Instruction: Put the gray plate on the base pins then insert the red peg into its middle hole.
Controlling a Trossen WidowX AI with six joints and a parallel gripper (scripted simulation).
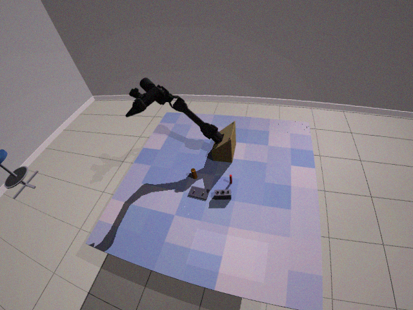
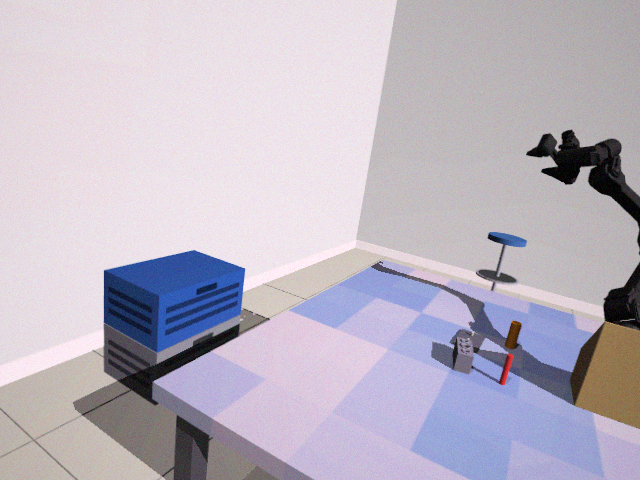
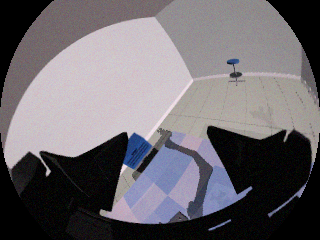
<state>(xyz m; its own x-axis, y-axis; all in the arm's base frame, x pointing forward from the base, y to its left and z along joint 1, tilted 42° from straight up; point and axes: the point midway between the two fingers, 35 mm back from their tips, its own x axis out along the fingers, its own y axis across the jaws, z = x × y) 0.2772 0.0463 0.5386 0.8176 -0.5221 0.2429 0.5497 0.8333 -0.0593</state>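
Observation:
The gray plate (image 1: 222, 193) (image 2: 463, 353), with three holes facing up, rests on the checkered table right beside the flat gray base (image 1: 199, 192) with its two small pins. The plate is not on the pins. The red peg (image 1: 230, 179) (image 2: 506, 368) stands upright just behind the plate. My gripper (image 1: 129, 113) (image 2: 540, 162) (image 3: 168, 134) is open and empty. It is raised high in the air, far from these parts, and points out past the table's left edge. In the wrist view a corner of the table shows between the fingers, with the floor and walls beyond.
An orange cylinder (image 1: 193, 173) (image 2: 512, 334) stands behind the base. The arm is mounted on a tan box (image 1: 226, 146) (image 2: 610, 372). A blue and grey cabinet (image 2: 173, 294) (image 3: 136, 150) and a blue stool (image 2: 504, 258) (image 1: 15, 175) stand on the floor beyond the table.

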